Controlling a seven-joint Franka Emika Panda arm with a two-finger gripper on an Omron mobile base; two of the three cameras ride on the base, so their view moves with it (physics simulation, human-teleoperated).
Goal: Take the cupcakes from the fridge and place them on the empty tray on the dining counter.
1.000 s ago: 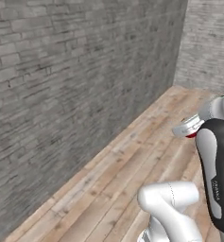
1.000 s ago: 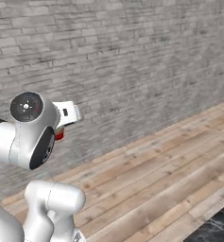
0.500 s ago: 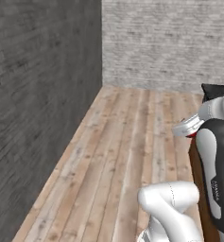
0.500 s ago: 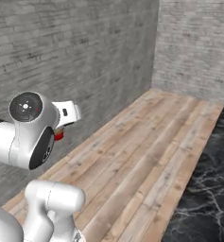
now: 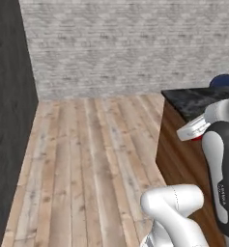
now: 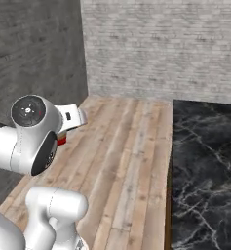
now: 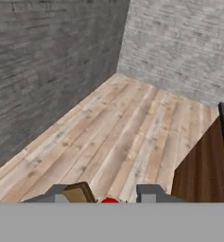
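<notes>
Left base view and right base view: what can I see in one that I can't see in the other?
Left base view: the dining counter's brown wooden side and a dark blue rounded thing at its far edge. Right base view: a wide stretch of its black, white-veined top, and a round joint cap. Both: plank floor, pale brick wall, white arm.

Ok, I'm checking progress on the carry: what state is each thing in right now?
gripper: closed on a red-topped item, apparently a cupcake.
cupcake: held in the air above the wooden floor, mostly hidden.
dining counter: off to the robot's right, gripper not over it.
</notes>
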